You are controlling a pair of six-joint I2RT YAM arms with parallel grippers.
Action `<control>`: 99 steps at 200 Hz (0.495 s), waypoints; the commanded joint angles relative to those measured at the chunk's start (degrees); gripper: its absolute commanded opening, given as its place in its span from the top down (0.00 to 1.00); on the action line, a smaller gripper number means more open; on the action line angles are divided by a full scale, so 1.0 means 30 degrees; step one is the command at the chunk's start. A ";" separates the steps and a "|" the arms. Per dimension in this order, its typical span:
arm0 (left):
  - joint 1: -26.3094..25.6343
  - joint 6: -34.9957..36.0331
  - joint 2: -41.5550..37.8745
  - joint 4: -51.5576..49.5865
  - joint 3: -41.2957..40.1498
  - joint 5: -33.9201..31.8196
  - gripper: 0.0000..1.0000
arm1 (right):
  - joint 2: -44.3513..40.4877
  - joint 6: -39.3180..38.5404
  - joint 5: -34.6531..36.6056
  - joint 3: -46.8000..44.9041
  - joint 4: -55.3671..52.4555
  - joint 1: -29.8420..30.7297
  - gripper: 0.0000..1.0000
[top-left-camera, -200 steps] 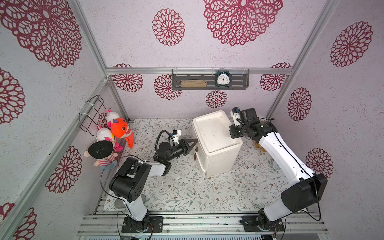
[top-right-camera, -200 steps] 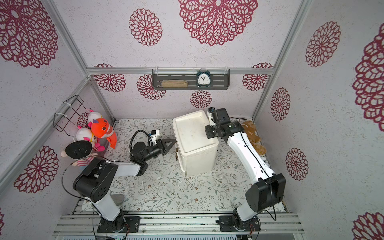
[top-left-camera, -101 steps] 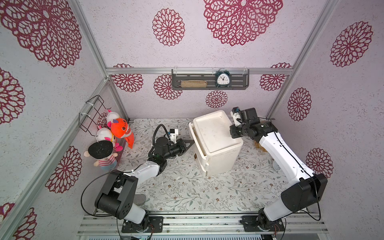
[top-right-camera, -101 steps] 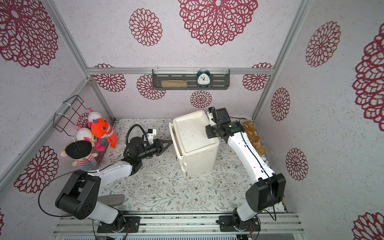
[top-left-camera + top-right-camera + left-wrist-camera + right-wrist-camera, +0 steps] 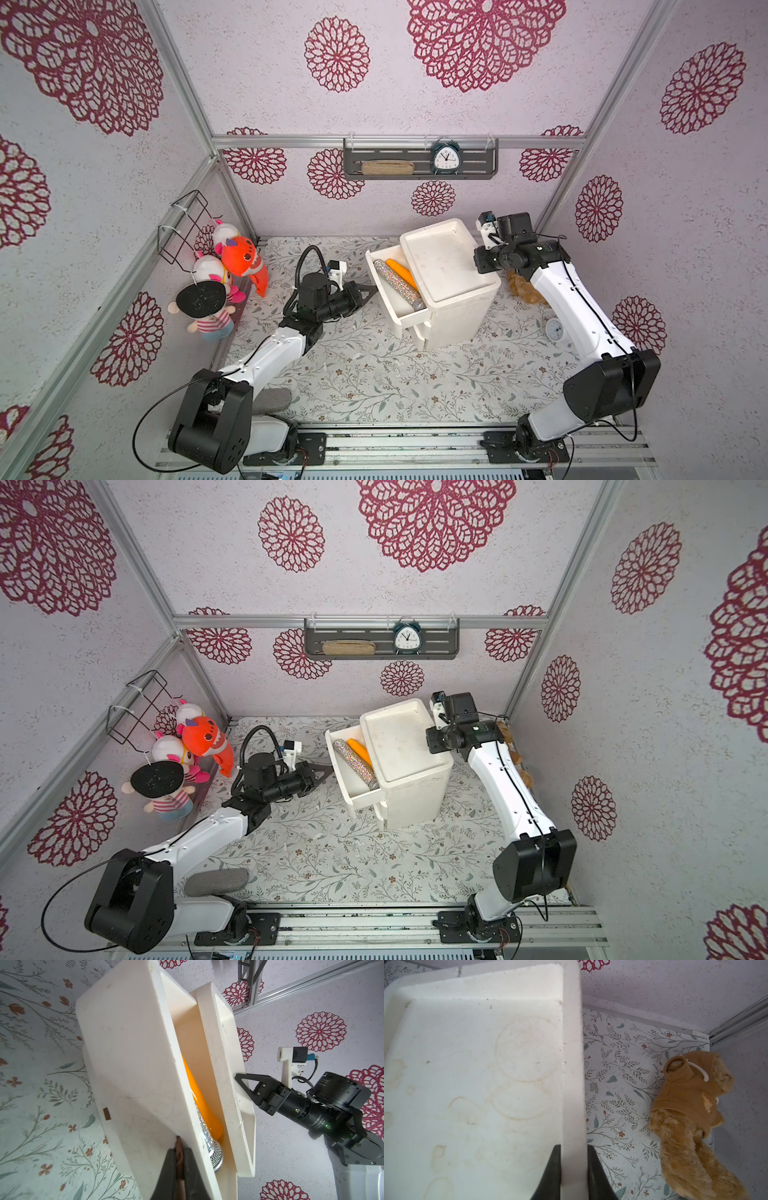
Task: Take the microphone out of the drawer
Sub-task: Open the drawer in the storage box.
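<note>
The white cabinet (image 5: 451,266) stands at mid-floor with its top drawer (image 5: 380,291) pulled out to the left. Inside lies the glittery silver microphone (image 5: 397,280) (image 5: 355,762), its mesh head (image 5: 216,1154) toward the near end, beside an orange piece (image 5: 402,272) (image 5: 197,1093). My left gripper (image 5: 372,290) (image 5: 328,769) (image 5: 179,1153) is shut on the brown strap handle (image 5: 178,1146) of the drawer front. My right gripper (image 5: 478,262) (image 5: 432,742) (image 5: 573,1147) is shut on the cabinet's raised top rim (image 5: 572,1064) on the far-right side.
Plush toys (image 5: 239,257) and a doll (image 5: 208,307) lean on the left wall under a wire basket (image 5: 187,224). A brown teddy (image 5: 691,1105) lies right of the cabinet, near a small white clock (image 5: 555,330). A grey pouch (image 5: 270,399) lies by the left arm's base.
My left gripper has drawn back to the left with the handle, and the drawer has slid from shut to open, baring the microphone. The right arm has shifted slightly to the right.
</note>
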 commanded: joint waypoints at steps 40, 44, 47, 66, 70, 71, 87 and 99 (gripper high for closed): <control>0.0898 0.2677 -0.2070 -0.5988 0.0345 -0.1240 1.00 | -0.1239 0.0442 0.2448 0.0091 0.2889 -0.0961 1.00; 0.0899 0.2762 -0.2128 -0.6142 0.0420 -0.1257 1.00 | -0.1239 0.0433 0.2350 0.0087 0.2935 -0.0960 1.00; 0.0938 0.2829 -0.2157 -0.6230 0.0478 -0.1261 1.00 | -0.1239 0.0407 0.2280 0.0061 0.2972 -0.0975 1.00; 0.0931 0.3061 -0.2147 -0.6413 0.0762 -0.1059 0.97 | -0.1339 0.0253 0.1756 -0.0130 0.3261 -0.0977 1.00; 0.0947 0.3076 -0.2111 -0.6418 0.0820 -0.1010 0.97 | -0.1355 0.0214 0.1622 -0.0176 0.3323 -0.0976 1.00; 0.0935 0.3072 -0.2107 -0.6420 0.0838 -0.0993 0.96 | -0.1356 0.0206 0.1615 -0.0191 0.3328 -0.0968 1.00; 0.0946 0.3212 -0.1932 -0.6546 0.1070 -0.0814 0.89 | -0.1414 0.0114 0.1376 -0.0237 0.3391 -0.0963 1.00; 0.0929 0.3381 -0.1741 -0.6876 0.1299 -0.0623 0.79 | -0.1415 0.0016 0.1208 -0.0209 0.3362 -0.0931 1.00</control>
